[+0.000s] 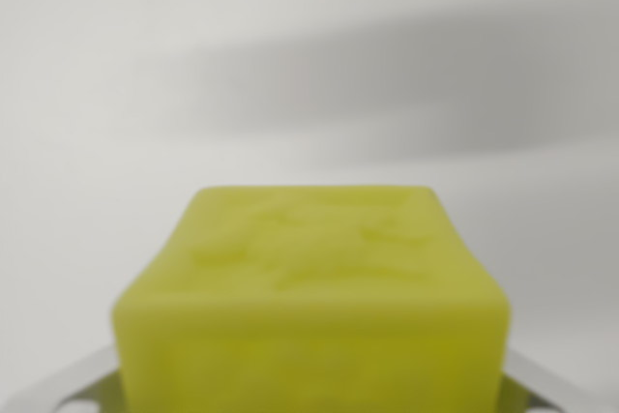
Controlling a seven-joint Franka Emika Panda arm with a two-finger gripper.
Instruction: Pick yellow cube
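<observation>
- Yellow cube (309, 287): fills the lower centre of the wrist view, very close to the lens and out of focus. Its top face and the near front face are visible; the bottom of the front face is cut by the lower picture edge. Faint raised or embossed relief shows on the top face, too blurred to read.
- End effector (309, 396): only two pale metallic parts are visible, one at each lower corner of the picture, flanking the cube. The part on the wrist view's left meets the cube's lower left side; the part on the wrist view's right meets its lower right side. Whether they actually press on the cube cannot be told, so the grip state cannot be confirmed.
- Bench (290, 65): plain white-grey surface behind the cube, crossed by a broad soft grey shadow band. No edge or corner of it is visible, so the cube's place on it cannot be fixed.
</observation>
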